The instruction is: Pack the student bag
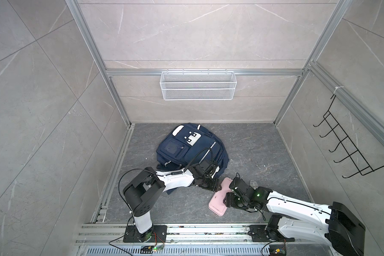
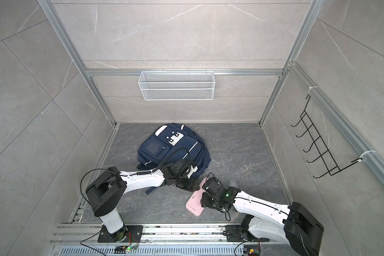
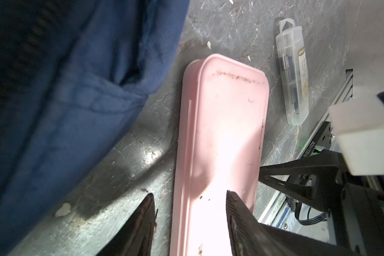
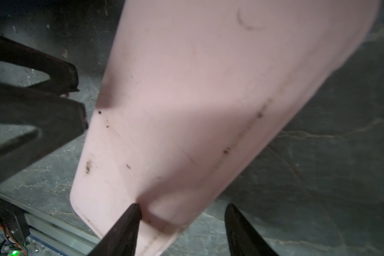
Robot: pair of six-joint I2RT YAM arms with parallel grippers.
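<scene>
Student bag [image 1: 186,146], soft navy fabric with white patches, slumps on the tabletop [image 1: 264,150], farthest from me. Nearest, my left claw [image 3: 190,193] and right claw [image 4: 182,205] hang open over a smooth, scuffed pink oblong case [image 3: 222,133], gripping nothing. Beside it lies a clear plastic box [image 3: 293,73] holding dark pieces.

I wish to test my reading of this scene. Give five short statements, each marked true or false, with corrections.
1. The pink case is already inside the student bag. False: it lies outside the bag, on the floor.
2. The student bag lies nearer the back wall than the pink case. True.
3. A small clear box lies beside the pink case. True.
4. The wire basket hangs on the right wall. False: it hangs on the back wall.
5. The left gripper is shut on a bag strap. False: its jaws stand apart at the pink case.
</scene>
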